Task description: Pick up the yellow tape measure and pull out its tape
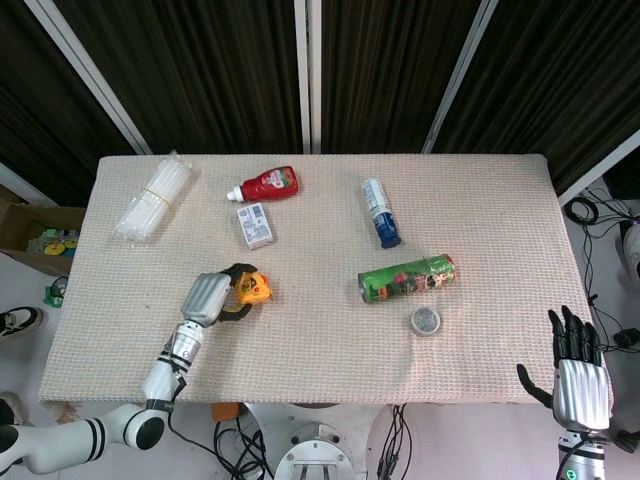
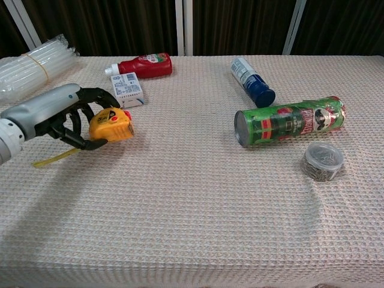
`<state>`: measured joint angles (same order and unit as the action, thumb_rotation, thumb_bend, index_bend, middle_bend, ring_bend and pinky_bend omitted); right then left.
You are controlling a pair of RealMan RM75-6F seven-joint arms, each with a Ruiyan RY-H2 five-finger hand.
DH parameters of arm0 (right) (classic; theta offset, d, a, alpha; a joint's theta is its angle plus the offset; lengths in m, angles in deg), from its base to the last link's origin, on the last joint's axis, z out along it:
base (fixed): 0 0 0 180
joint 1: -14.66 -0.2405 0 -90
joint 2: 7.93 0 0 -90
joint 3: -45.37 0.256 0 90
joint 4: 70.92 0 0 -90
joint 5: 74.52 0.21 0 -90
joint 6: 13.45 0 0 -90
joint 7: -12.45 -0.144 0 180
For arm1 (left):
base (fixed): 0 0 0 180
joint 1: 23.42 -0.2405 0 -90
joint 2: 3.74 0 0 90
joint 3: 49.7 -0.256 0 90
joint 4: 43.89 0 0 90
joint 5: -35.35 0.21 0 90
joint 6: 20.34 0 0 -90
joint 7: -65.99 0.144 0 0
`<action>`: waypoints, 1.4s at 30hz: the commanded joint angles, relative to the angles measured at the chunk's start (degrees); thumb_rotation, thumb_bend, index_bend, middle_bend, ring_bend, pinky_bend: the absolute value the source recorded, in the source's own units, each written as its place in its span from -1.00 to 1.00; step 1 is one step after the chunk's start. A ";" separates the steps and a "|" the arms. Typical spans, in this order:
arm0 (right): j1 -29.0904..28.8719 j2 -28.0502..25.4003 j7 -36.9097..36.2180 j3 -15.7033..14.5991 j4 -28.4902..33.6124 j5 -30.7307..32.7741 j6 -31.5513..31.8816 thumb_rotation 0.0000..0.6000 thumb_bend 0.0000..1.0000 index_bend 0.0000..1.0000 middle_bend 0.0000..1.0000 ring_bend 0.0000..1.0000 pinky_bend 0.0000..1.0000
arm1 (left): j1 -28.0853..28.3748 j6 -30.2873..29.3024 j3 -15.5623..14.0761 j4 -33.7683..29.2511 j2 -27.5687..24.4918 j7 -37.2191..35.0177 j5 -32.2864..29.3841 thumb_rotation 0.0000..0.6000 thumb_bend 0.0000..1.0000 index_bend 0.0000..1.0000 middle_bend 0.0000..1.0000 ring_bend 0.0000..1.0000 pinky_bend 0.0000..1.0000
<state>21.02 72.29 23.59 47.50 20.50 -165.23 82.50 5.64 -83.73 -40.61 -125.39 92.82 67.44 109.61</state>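
Observation:
The yellow tape measure (image 2: 111, 125) with a red button is lifted a little off the cloth, and my left hand (image 2: 57, 114) grips it with fingers curled over its top and thumb under it. In the head view the same tape measure (image 1: 251, 287) shows at the tips of my left hand (image 1: 208, 298). A short yellow strip of tape (image 2: 54, 157) trails down from the case toward the cloth. My right hand (image 1: 580, 375) hangs open beyond the table's front right corner, fingers apart, holding nothing.
On the table lie a ketchup bottle (image 1: 268, 185), a small white box (image 1: 255, 225), a bundle of clear tubes (image 1: 155, 196), a blue-capped white bottle (image 1: 380, 211), a green chips can (image 1: 407, 277) and a small round tin (image 1: 427, 321).

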 commanded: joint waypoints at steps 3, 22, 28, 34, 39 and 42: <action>-2.16 1.03 0.30 0.84 2.92 -2.95 -0.39 1.00 -0.64 -1.00 -1.00 -1.00 -1.00 | -0.45 -4.61 2.41 -4.43 1.90 -4.60 2.32 1.00 -0.34 0.07 0.08 -0.01 0.16; -21.32 20.16 15.32 13.18 11.74 -0.17 -15.58 1.00 -0.65 -0.67 -0.97 -1.00 -1.00 | 4.50 -5.52 8.03 -8.96 12.85 -2.76 -1.18 1.00 -0.32 0.08 0.09 0.00 0.16; -24.75 25.49 14.47 14.38 7.33 1.86 -16.53 1.00 -0.65 -0.64 -0.96 -1.00 -1.00 | 5.34 -5.16 8.65 -8.59 14.12 -2.66 -2.17 1.00 -0.32 0.08 0.09 0.00 0.16; -27.14 28.44 12.54 15.12 4.47 2.15 -16.14 1.00 -0.65 -0.64 -0.96 -1.00 -1.00 | 5.81 -5.58 8.93 -8.70 14.55 -0.85 -2.71 1.00 -0.28 0.09 0.10 0.00 0.16; -28.28 29.27 12.41 15.05 3.45 2.62 -15.92 1.00 -0.65 -0.64 -0.96 -1.00 -1.00 | 5.67 -5.84 8.95 -9.23 14.59 -0.57 -3.46 1.00 -0.26 0.09 0.10 0.00 0.16; -28.80 29.53 12.30 14.95 3.16 2.88 -15.78 1.00 -0.65 -0.64 -0.96 -1.00 -1.00 | 5.69 -6.06 8.88 -9.45 14.67 -0.08 -3.63 1.00 -0.25 0.10 0.10 0.00 0.16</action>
<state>-7.74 101.78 35.91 62.47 23.70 -162.39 66.69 11.33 -89.75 -31.72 -134.80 107.47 67.31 106.01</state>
